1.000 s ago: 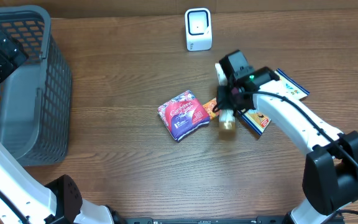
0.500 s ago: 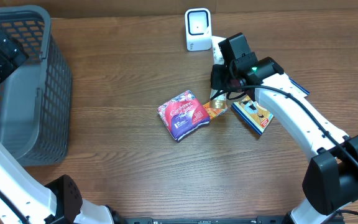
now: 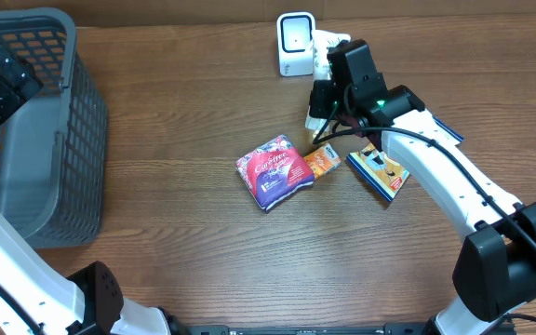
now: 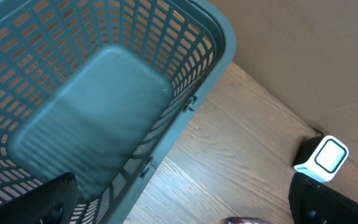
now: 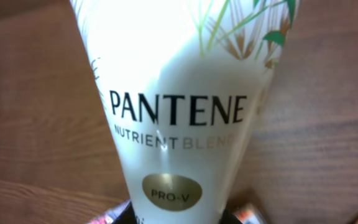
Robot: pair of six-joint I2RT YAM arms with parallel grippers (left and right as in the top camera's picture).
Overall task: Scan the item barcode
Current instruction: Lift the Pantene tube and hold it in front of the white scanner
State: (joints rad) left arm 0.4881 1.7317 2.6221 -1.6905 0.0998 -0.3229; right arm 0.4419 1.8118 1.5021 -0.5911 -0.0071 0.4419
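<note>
The item is a white Pantene tube (image 5: 178,93), and my right gripper (image 5: 179,218) is shut on its narrow end. From above, the tube (image 3: 329,48) is held up off the table, its wide end right beside the small white barcode scanner (image 3: 296,44) at the back. My right gripper (image 3: 324,98) is just in front of the scanner. Over at the far left, my left gripper (image 4: 185,214) hangs open and empty above the rim of the grey basket (image 4: 104,93). The scanner (image 4: 323,158) also shows at the right of the left wrist view.
A pink and purple Carefree pack, a small orange packet (image 3: 322,162) and a flat blue-edged box (image 3: 385,169) lie on the wooden table under and beside my right arm. The grey basket (image 3: 35,130) stands at the left edge.
My right gripper has carried the tube up and back from beside the orange packet to the scanner's right side. The left arm has not moved.
</note>
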